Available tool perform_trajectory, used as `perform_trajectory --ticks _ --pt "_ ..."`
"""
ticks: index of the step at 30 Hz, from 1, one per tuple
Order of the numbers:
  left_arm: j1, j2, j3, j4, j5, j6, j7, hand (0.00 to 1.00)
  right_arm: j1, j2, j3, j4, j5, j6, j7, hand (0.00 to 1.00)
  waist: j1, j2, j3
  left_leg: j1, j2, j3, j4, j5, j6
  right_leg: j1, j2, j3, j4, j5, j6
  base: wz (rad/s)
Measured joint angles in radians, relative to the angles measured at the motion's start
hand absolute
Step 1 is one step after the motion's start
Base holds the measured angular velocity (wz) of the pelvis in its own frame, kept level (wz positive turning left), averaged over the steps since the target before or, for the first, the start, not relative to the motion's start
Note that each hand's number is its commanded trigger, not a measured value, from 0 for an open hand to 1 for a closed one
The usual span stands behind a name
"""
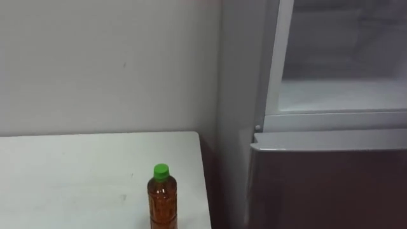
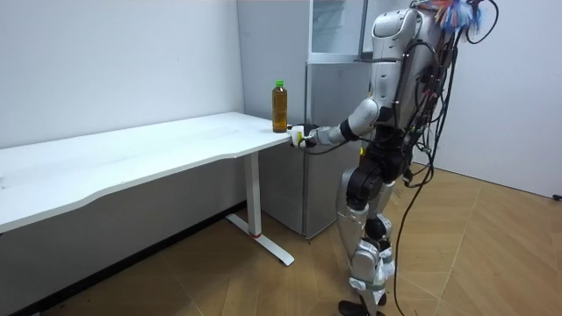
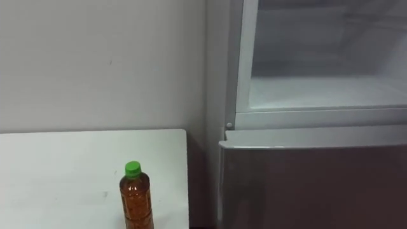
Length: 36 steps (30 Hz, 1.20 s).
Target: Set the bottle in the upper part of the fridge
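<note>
We judge the bottle full, rigid, slick: grasp mid-body. Left hand at its 4 o'clock; whether spread or curled, we cannot tell

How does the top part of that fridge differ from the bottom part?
The upper compartment shows its pale white inside; the lower compartment is hidden behind a shut door. The upper one has a white frame; the lower one's door is plain dark grey. Both belong to one fridge, right of the table with the bottle.
</note>
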Motion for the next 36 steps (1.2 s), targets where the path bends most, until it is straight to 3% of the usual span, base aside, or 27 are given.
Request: perform_trajectory --ticks 1,4,13,27,32,36 --pt "0.002 -0.001 0.037 0.062 -0.002 -0.022 0.013 0.0 0.005 0.004 -0.019 0.0 0.0 -0.001 -0.01 0.0 0.0 0.003 -0.0015 0.003 0.001 -0.005 0.0 0.0 -0.002 0.003 0.002 0.001 0.0 -0.001 -0.002 -0.05" --pt "0.005 -0.001 0.112 0.108 -0.002 -0.048 0.022 0.0 0.025 0.022 -0.058 -0.001 -0.013 -0.001 -0.041 0.0 0.002 0.005 -0.0014 0.019 0.003 -0.016 0.0 -0.002 -0.009 0.02 0.007 0.001 0.0 -0.005 -0.008 0.0" --pt "0.005 -0.002 0.12 0.133 -0.017 -0.056 0.055 0.0 0.043 0.034 -0.047 -0.008 -0.002 -0.001 -0.126 0.0 0.002 0.006 -0.0011 0.032 0.009 -0.024 -0.001 0.0 -0.024 0.033 0.016 0.005 0.0 -0.013 -0.021 0.0" --pt "0.004 -0.002 0.128 0.133 -0.018 -0.059 0.056 0.0 0.051 0.037 -0.047 -0.024 0.006 0.001 -0.171 0.0 0.002 0.004 -0.0045 0.017 0.008 -0.072 -0.001 0.007 -0.034 0.029 0.019 -0.02 -0.001 -0.021 -0.034 0.06" --pt "0.004 -0.005 0.142 0.135 -0.016 -0.059 0.056 0.0 0.052 0.037 -0.048 -0.104 -0.027 0.003 -0.173 0.0 0.003 0.003 -0.0053 0.014 0.008 -0.075 0.0 0.007 -0.035 0.025 0.019 -0.016 0.003 -0.022 -0.037 -0.04" --pt "0.004 -0.005 0.152 0.135 -0.016 -0.066 0.056 0.0 0.071 0.037 -0.049 -0.319 -0.077 0.003 -0.169 0.0 0.004 -0.001 -0.012 -0.002 0.007 -0.075 0.003 0.009 -0.037 0.01 0.019 -0.014 0.005 -0.02 -0.04 -0.02"
